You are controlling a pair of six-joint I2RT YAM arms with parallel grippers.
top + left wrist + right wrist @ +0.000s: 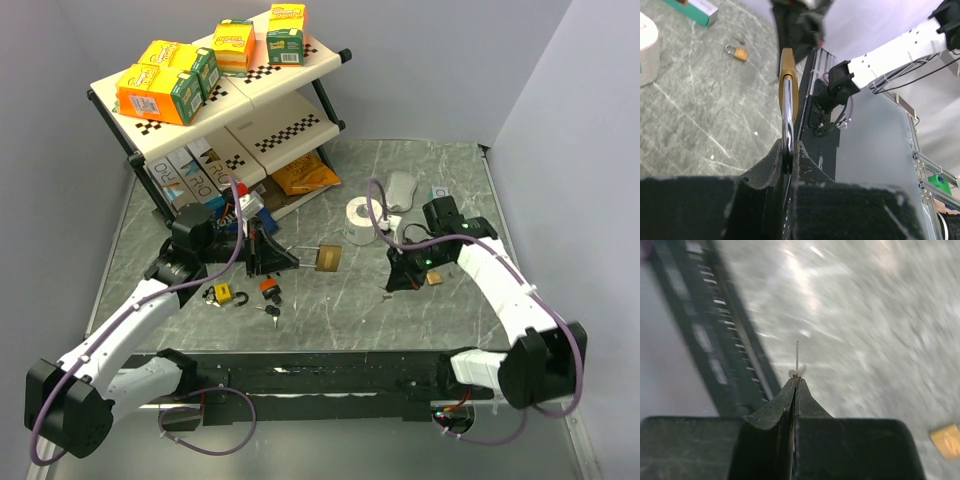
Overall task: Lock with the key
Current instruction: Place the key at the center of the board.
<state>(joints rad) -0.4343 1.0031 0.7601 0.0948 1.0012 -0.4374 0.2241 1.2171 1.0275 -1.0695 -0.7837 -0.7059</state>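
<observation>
The right gripper (pixel 796 382) is pinched tight on a thin key (pixel 797 357) (seen edge-on) above the marble table (pixel 400 330). The left gripper (pixel 789 150) clamps the shackle (pixel 786 110) of 1 brass padlock (pixel 788 75), held clear of the table between the 2 grippers.

This is a robotics lab bench set up as a test cell. A marble-patterned table (pixel 330 320) is boxed in by plain pale walls (pixel 560 90). A black mounting rail (pixel 330 365) runs nearside of the left gripper (pixel 283 260). Beyond the gripper stands a rack (pixel 240 110) of cartons (pixel 160 92) (unevenly spaced on checkered shelves), and metal framing (pixel 922 167) stands off to its side.
</observation>
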